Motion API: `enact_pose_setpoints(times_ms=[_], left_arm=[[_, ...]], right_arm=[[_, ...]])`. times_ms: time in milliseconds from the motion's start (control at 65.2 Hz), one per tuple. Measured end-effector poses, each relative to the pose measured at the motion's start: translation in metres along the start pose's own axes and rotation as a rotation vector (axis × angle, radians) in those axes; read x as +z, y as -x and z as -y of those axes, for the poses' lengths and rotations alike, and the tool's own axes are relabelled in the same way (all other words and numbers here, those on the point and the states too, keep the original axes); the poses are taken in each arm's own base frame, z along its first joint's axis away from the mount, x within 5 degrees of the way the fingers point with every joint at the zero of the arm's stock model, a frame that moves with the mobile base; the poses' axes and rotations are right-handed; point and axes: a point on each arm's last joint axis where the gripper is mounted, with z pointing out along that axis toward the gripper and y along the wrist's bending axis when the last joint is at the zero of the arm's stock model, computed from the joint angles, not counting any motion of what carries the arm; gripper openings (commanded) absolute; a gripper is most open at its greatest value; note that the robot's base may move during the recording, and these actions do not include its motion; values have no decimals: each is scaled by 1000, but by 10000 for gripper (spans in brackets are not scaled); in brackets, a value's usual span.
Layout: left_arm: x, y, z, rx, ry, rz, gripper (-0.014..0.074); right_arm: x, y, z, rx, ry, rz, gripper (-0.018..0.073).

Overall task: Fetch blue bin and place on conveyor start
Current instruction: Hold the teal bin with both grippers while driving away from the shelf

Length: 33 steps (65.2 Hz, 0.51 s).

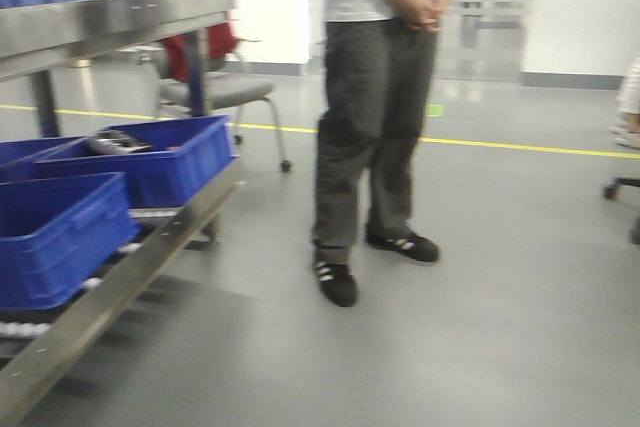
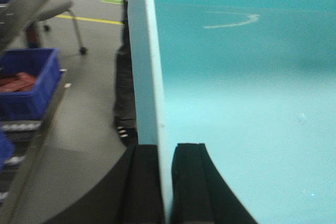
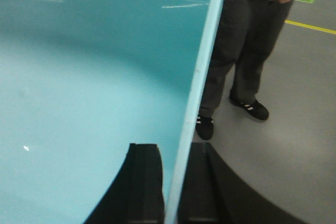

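Observation:
The blue bin (image 2: 241,93) fills most of the left wrist view as a smooth light cyan tub. My left gripper (image 2: 165,149) is shut on its thin left wall, one black finger inside and one outside. The right wrist view shows the same bin (image 3: 94,77) from the other side. There my right gripper (image 3: 176,148) is shut on the right wall in the same way. The bin hangs above the grey floor between both grippers. Neither the bin nor the grippers appear in the front view. The conveyor start is out of view.
A person (image 1: 375,97) in dark trousers stands on the floor just ahead. At left a steel rack (image 1: 110,17) holds darker ribbed blue bins (image 1: 150,157) on rollers. A chair (image 1: 215,87) stands behind the rack. A yellow line (image 1: 520,144) crosses the floor.

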Motion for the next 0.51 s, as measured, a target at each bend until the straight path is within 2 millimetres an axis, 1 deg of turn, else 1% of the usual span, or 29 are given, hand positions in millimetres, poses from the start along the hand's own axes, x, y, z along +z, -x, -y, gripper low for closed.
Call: enact_pose_setpoints(times_ms=[506], left_arm=[[0, 0, 0, 0, 0, 0, -111]], right_arm=[[0, 0, 0, 0, 0, 0, -153]])
